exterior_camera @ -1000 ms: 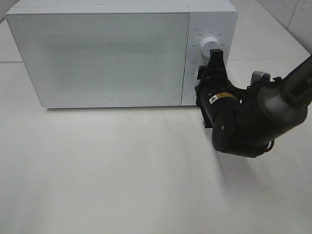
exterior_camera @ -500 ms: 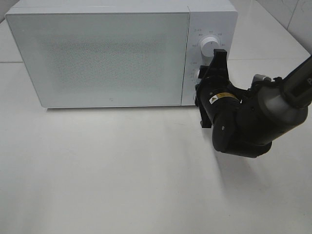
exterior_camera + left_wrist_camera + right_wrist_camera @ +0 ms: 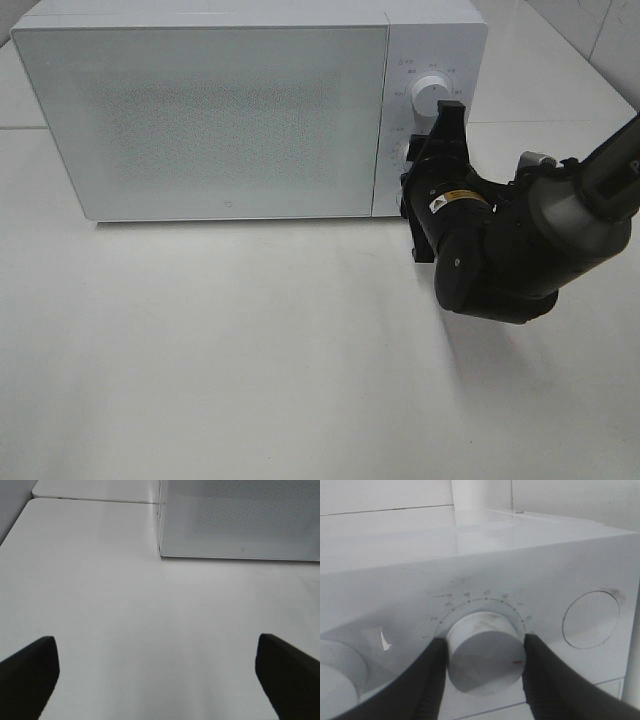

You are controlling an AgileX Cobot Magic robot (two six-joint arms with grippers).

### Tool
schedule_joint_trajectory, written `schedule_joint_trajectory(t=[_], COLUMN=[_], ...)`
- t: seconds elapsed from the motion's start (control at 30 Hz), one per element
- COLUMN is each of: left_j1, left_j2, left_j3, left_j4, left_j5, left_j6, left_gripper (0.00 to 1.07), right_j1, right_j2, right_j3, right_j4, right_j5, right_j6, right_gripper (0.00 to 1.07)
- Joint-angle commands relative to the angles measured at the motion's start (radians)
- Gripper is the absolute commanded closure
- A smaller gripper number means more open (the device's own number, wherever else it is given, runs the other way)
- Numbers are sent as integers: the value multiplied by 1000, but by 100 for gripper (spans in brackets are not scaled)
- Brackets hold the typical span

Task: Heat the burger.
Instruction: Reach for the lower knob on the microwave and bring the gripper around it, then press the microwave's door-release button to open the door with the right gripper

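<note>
The right arm (image 3: 500,262) is glossy black with bulky rounded housings, a grey tubular link (image 3: 572,212) and a small yellow-and-white label (image 3: 447,203). The left tool (image 3: 155,645) and right tool (image 3: 482,650) have plain black tapered fingers.

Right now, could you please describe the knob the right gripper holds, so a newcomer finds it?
Find the white microwave, then the control panel right of its door. Two round white knobs sit there: yours is the lower knob, clamped in the right gripper's black fingers, with a small red mark; the upper knob stands free.

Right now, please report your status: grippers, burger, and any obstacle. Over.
Left gripper open above the table. Right gripper closed on the numbered dial of the microwave. Burger not in view; door shut. No obstacle seen.
</note>
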State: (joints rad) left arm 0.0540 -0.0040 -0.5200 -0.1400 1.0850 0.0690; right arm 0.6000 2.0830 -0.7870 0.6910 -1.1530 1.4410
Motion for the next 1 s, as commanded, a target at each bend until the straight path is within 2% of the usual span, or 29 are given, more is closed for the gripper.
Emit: schedule_joint_trajectory(t=[0.03, 0.27, 0.33, 0.37, 0.43, 0.47, 0.53, 0.7, 0.8, 1.0], left_j1=[2, 2, 2, 2, 2, 2, 2, 2, 2, 2], left_j2=[-18, -18, -18, -18, -18, -18, -18, -18, -18, -18], left_j3=[1, 1, 1, 1, 1, 1, 1, 1, 1, 1], left_j4=[-5, -5, -5, -5, -5, -5, -5, -5, -5, -5], left_j5=[-11, -11, -11, -11, -11, -11, -11, -11, -11, -11], left_j6=[-5, -5, -5, -5, -5, -5, -5, -5, -5, -5], left_gripper=[7, 7, 7, 7, 7, 7, 7, 7, 7, 7], right_j1=[-4, -4, -4, -4, -4, -4, -4, -4, -4, -2], right_j2=[-17, -17, -17, -17, -17, -17, -17, -17, -17, -23], right_j3=[-44, -44, -44, -44, -44, -44, -44, -44, -44, -42], right_j4=[-88, -16, 20, 20, 46, 46, 64, 98, 128, 94], right_j5=[-145, -145, -145, -145, -145, -145, -147, -165, -167, -157], right_j6=[-38, -71, -86, -86, -89, -89, -107, -143, -180, -217], right_gripper=[91, 81, 72, 72, 63, 63, 56, 47, 37, 33])
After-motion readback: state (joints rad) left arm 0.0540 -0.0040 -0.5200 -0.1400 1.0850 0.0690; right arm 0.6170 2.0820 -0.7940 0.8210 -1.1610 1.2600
